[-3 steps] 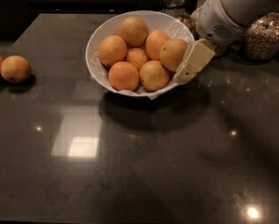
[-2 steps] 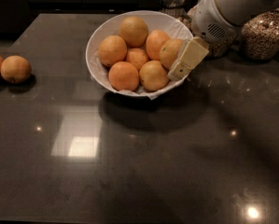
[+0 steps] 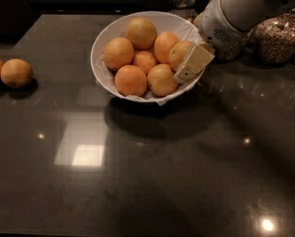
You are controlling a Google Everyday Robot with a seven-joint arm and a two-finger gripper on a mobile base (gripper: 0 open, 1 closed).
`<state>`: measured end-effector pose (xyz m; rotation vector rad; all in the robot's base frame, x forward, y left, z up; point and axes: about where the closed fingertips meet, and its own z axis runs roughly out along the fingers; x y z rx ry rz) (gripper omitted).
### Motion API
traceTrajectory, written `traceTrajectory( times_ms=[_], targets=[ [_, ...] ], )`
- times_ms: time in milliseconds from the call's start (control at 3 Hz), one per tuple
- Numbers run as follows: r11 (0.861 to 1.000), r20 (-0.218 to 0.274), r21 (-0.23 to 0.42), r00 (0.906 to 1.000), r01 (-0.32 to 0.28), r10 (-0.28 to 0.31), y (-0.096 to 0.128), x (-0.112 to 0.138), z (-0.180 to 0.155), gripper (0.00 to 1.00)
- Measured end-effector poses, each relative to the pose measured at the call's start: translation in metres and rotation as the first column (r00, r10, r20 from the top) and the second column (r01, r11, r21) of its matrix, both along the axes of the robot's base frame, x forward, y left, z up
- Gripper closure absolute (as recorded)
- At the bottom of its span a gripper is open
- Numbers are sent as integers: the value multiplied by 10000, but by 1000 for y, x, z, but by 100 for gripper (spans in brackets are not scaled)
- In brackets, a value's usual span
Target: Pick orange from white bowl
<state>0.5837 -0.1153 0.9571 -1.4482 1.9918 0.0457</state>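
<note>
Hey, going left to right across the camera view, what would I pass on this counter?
Loose oranges at the left edge → white bowl full of oranges → gripper at the bowl's right rim → grain jar at far right.

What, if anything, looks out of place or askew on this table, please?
Two loose oranges lie at the left edge of the table, outside the white bowl. The bowl's paper lining pokes over its front rim. The gripper sits at the bowl's right rim, beside an orange.
</note>
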Motion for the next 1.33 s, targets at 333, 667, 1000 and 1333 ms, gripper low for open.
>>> traceTrajectory(
  times_ms=[333, 667, 1000, 1333],
  targets=[
    [10000, -121, -27, 9999, 2, -3, 1, 3, -6, 13],
    [10000, -329, -91, 9995, -27, 24, 2, 7, -19, 12],
    [9999, -570, -125, 9983, 61, -68, 0, 12, -31, 14],
    [9999, -659, -118, 9978, 92, -100, 1, 16, -36, 24]
  ],
)
